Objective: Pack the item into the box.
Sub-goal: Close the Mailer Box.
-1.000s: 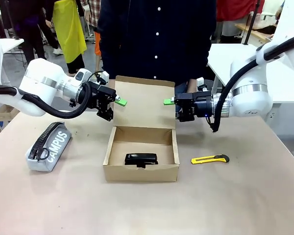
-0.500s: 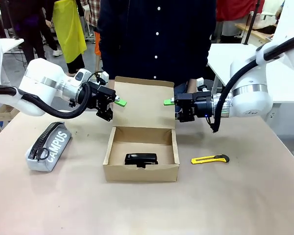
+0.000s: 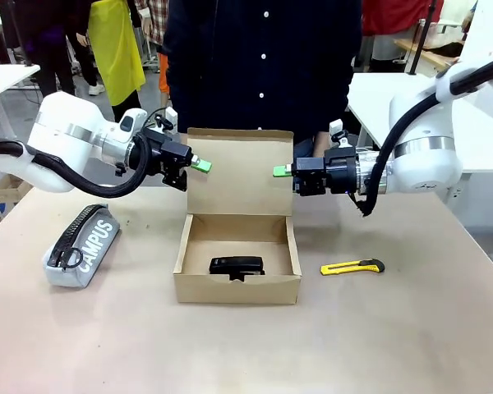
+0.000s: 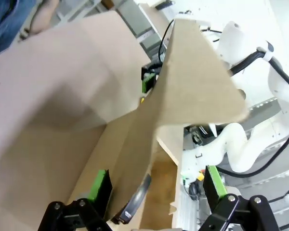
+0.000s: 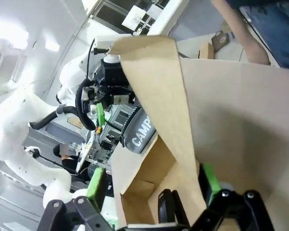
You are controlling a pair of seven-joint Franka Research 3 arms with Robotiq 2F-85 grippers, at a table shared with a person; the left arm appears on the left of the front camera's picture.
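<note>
Higher than before, left hand (image 3: 200, 166) and right hand (image 3: 281, 171), both apart astride the box flap (image 3: 240, 176); front-view stapler (image 3: 237, 266) inside.

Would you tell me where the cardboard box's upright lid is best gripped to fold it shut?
Take the lid by its free side edges, near the top, coming in level from either side. It stands upright on the rear hinge as a thin sheet, so open jaws can straddle an edge, as the left gripper and right gripper do now.

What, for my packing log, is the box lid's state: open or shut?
Open. The box has its lid upright at the back; the stapler lies uncovered inside.
</note>
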